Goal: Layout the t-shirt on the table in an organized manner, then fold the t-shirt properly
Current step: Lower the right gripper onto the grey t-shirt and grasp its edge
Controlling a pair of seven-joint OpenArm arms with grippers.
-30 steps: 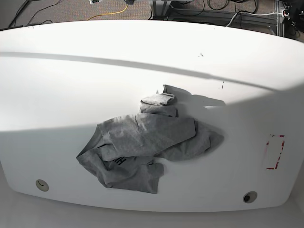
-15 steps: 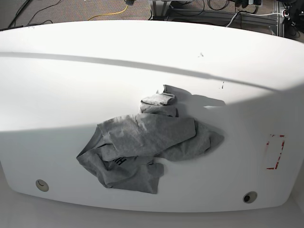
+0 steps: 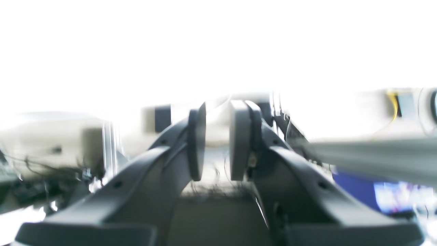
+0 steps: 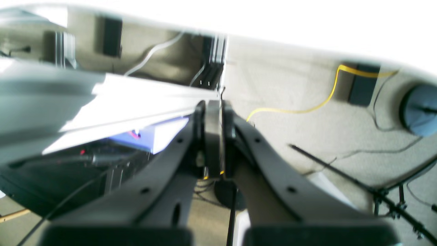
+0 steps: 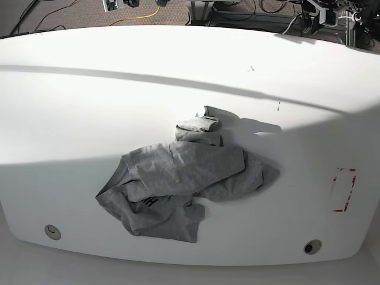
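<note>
Both arms now edge in at the far side; t-shirt [image 5: 184, 181] lies crumpled on the surface [image 5: 71, 107], nothing laid out. Left pincer [image 3: 216, 136] narrowly apart, right pincer [image 4: 213, 136] closed, both empty.

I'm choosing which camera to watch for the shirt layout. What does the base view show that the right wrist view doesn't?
Only the base view shows the crumpled t-shirt lying on the table, plus the red tape rectangle and two round holes.

Only the right wrist view shows the right gripper close up, its jaws together with nothing between them, above carpet and a blue round object.

Both show the yellow cable on the floor.
</note>
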